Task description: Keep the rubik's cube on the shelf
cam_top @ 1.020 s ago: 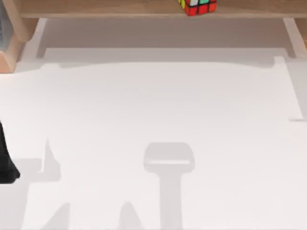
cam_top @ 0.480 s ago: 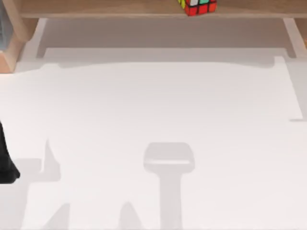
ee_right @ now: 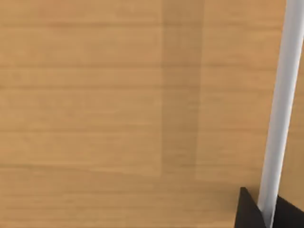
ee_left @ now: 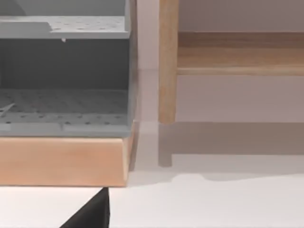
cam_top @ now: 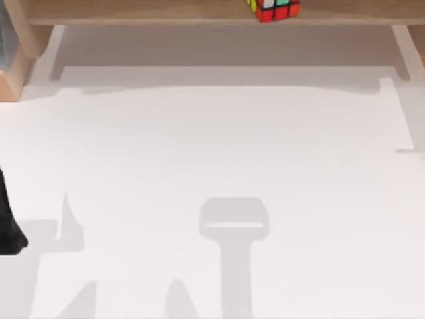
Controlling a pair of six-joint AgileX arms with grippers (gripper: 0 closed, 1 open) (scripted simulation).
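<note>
Red-and-yellow, the rubik's cube [cam_top: 273,9] sits right at the front lip of the shelf [cam_top: 146,12], so any brush from a retreating arm could tip it onto the bench [cam_top: 219,146]; the jaws' state I cannot tell.

A grey perforated rack [ee_left: 64,71] with two tiers sits on a thick light-brown wooden base block [ee_left: 61,161], which rests on the white bench [ee_left: 213,204]. Just beside the rack stands an upright light-brown wooden post [ee_left: 167,61], and from it a long light-brown wooden shelf board [ee_left: 240,54] runs sideways, raised above the bench. The shelf's shadow lies on the bench beneath it. A dark, pointed piece of the left gripper [ee_left: 92,214] juts in near the base block's corner.
</note>
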